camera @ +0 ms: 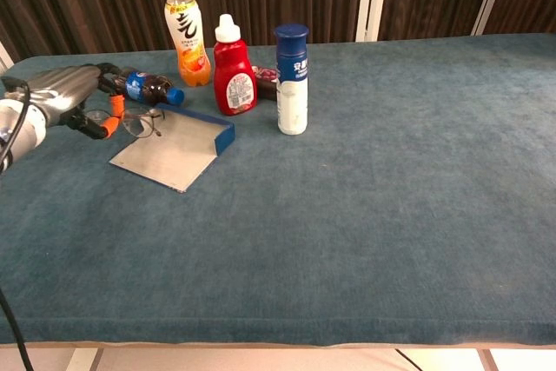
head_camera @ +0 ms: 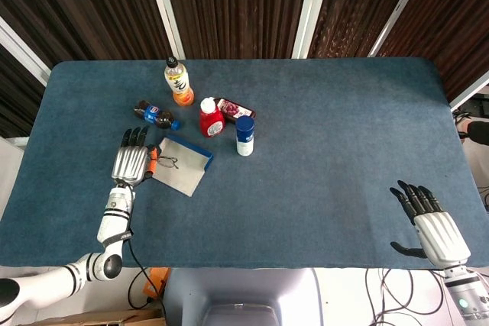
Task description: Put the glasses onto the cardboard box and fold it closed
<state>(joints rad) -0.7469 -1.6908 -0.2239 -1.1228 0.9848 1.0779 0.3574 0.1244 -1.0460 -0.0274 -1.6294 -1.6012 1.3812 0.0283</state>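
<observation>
A flat, unfolded cardboard box, grey inside with a raised blue far edge, lies left of centre on the blue table. My left hand pinches thin-framed glasses with its orange-tipped fingers. It holds them lifted over the box's left corner. Near the table's front right corner my right hand hovers open, fingers spread, holding nothing. The chest view does not show it.
Behind the box stand an orange drink bottle, a red sauce bottle and a white bottle with a blue cap. A cola bottle and a dark packet lie nearby.
</observation>
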